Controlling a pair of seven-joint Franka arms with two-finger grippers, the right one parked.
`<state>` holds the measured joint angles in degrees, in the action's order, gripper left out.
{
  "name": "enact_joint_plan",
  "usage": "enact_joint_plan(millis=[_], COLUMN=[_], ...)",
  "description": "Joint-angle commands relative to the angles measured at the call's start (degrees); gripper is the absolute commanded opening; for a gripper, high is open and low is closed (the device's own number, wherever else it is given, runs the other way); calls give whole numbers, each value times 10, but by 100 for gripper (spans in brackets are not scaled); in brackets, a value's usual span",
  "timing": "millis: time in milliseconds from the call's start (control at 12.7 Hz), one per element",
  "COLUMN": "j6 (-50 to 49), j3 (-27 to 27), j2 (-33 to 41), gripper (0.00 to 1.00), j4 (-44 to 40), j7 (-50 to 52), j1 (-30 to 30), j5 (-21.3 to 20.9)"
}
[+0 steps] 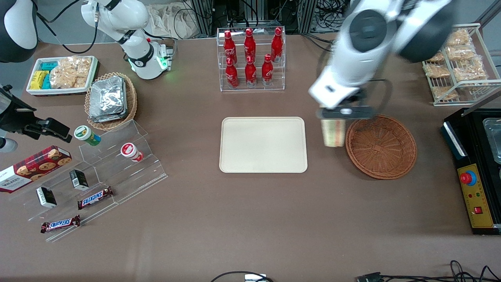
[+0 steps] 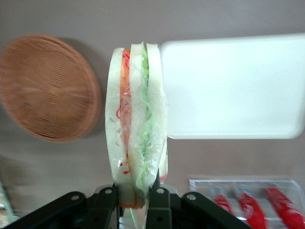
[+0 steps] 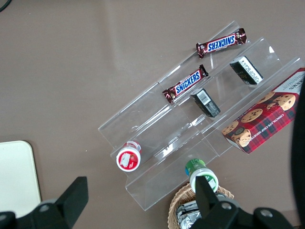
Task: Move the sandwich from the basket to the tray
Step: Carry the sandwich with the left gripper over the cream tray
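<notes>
Gripper (image 1: 339,114): held above the table over the gap between the tray (image 1: 263,145) and the basket (image 1: 381,146), its fingers (image 2: 159,202) pinched on the base of the sandwich (image 2: 136,124). Sandwich: one wedge of pale bread, hanging clear of both basket and tray, in the air between them, just beside the basket's rim; cut edge shows a red-orange layer on one side and a green layer on the other. Basket: round, reddish-brown wicker, nothing inside it, resting on the table toward the working arm's end. Tray: cream, rectangular, rounded corners, flat on the middle of the table, nothing on it. Bottle rack (image 1: 251,58): clear acrylic, holding red bottles, farther from the front camera than the tray. Oval basket (image 1: 111,101): lighter wicker, stacked with foil packets, toward the parked arm's end. Acrylic steps (image 3: 200,119): carrying two chocolate bars, small dark boxes and two small tubs.
</notes>
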<state>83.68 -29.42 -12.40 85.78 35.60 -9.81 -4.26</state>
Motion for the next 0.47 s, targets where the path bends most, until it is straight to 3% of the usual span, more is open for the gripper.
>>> enact_joint_plan(millis=[0,157,393], j6=[-13,-3,115], j3=[-74,-79,-77], j2=[-97,-122,-124], gripper=[21,22,21], j4=[-70,-61,58], j7=[59,60,62], j1=[-13,-15,-11], j5=[-63,-87,-107])
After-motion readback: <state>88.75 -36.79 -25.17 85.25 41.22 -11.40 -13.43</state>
